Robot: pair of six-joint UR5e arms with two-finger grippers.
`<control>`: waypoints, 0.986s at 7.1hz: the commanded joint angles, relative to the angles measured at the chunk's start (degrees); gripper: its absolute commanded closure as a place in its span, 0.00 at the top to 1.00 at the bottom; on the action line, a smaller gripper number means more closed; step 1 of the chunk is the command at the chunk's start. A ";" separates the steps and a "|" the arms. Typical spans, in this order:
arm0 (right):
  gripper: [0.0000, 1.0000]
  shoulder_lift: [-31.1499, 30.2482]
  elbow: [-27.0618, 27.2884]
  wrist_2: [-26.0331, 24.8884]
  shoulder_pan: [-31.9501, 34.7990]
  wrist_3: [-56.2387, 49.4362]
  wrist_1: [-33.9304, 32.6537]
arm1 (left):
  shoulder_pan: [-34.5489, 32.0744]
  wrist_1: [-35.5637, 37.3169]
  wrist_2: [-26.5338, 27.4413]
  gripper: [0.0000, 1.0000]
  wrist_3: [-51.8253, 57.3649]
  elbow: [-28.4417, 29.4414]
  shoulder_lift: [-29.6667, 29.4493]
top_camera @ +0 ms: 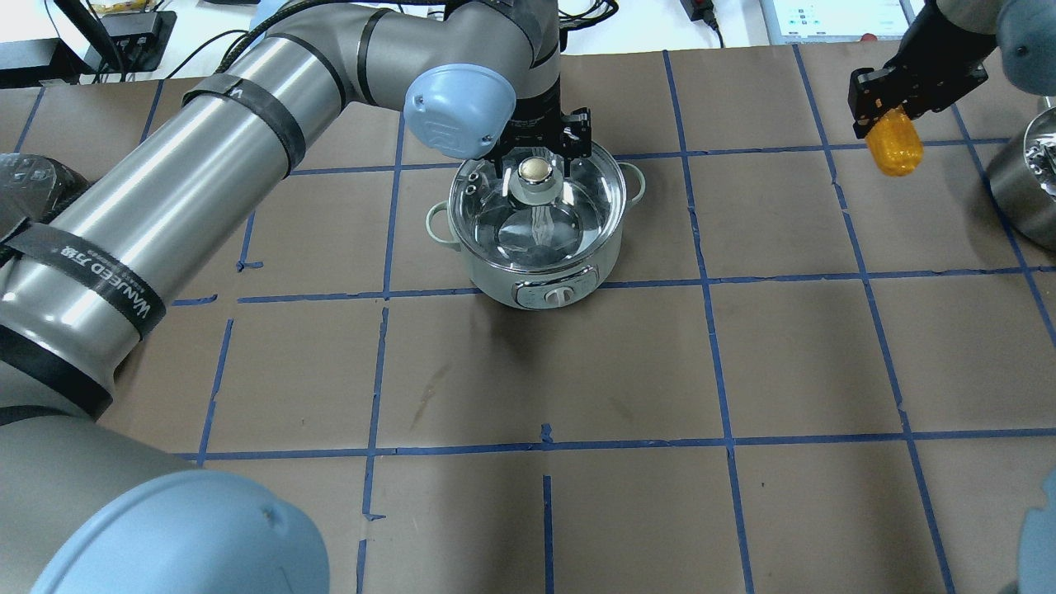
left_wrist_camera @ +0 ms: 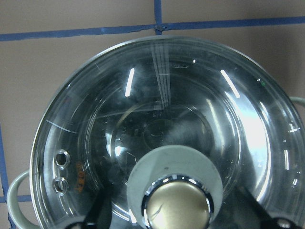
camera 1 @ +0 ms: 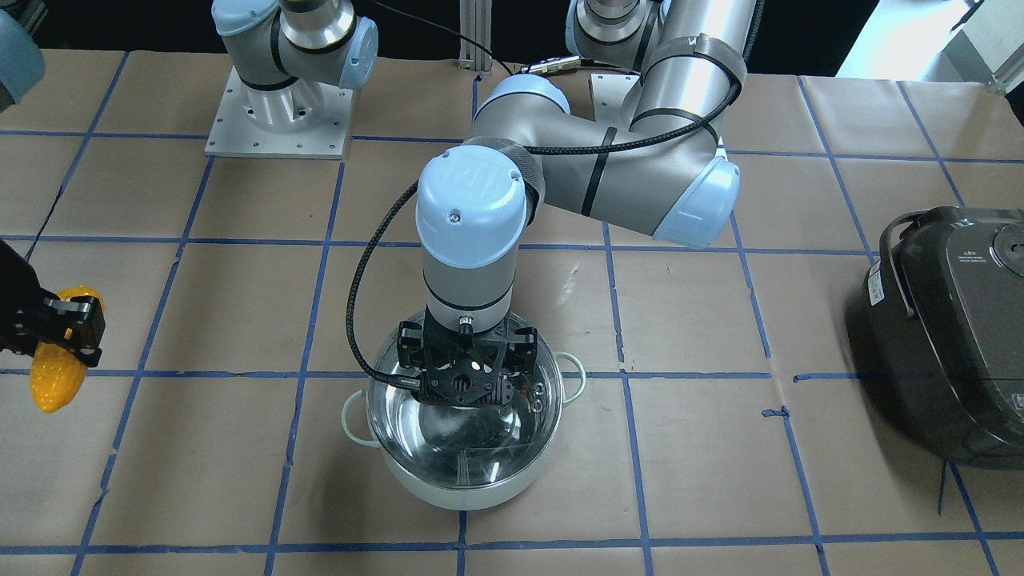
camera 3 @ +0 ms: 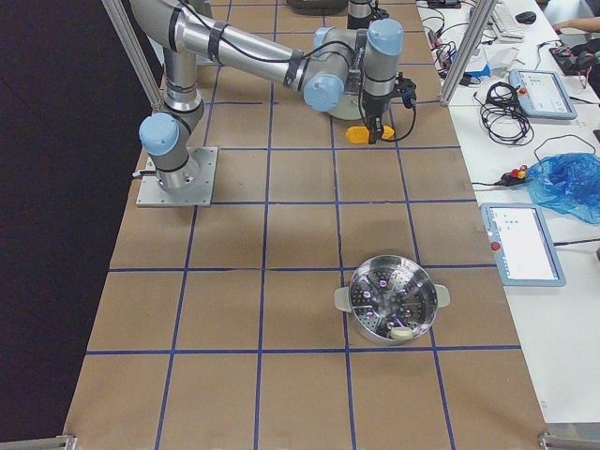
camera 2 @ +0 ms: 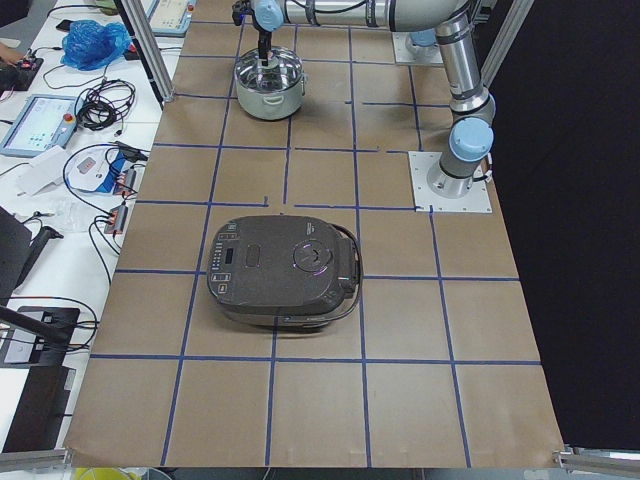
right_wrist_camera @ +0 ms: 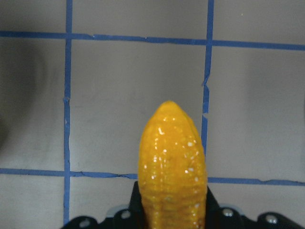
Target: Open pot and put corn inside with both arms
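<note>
The pot [top_camera: 495,285] is closed from above. Its glass lid [top_camera: 540,239] covers the whole mouth, and the left gripper [top_camera: 536,157] hangs over the knob [top_camera: 536,171], fingers spread wide on either side and not touching it. The left arm [top_camera: 247,124] slants in from the robot's left, its wrist upright over the lid, so that side is barred. Bare table lies between the pot and the right gripper [top_camera: 881,106], which clamps the corn [top_camera: 895,144]. A steel steamer [top_camera: 1023,186] stands farther out toward the table's right end. The rice cooker [camera 1: 952,336] sits well apart at the left end.
</note>
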 commanded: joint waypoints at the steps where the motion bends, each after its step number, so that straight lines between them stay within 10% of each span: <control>1: 0.02 -3.26 3.12 0.53 0.78 3.92 0.42 | 0.00 0.06 0.07 0.02 -0.17 -0.91 0.08; 7: 0.02 8.30 -11.35 -0.08 22.61 20.01 -2.47 | 12.26 -6.10 -0.55 0.02 12.33 -1.17 11.41</control>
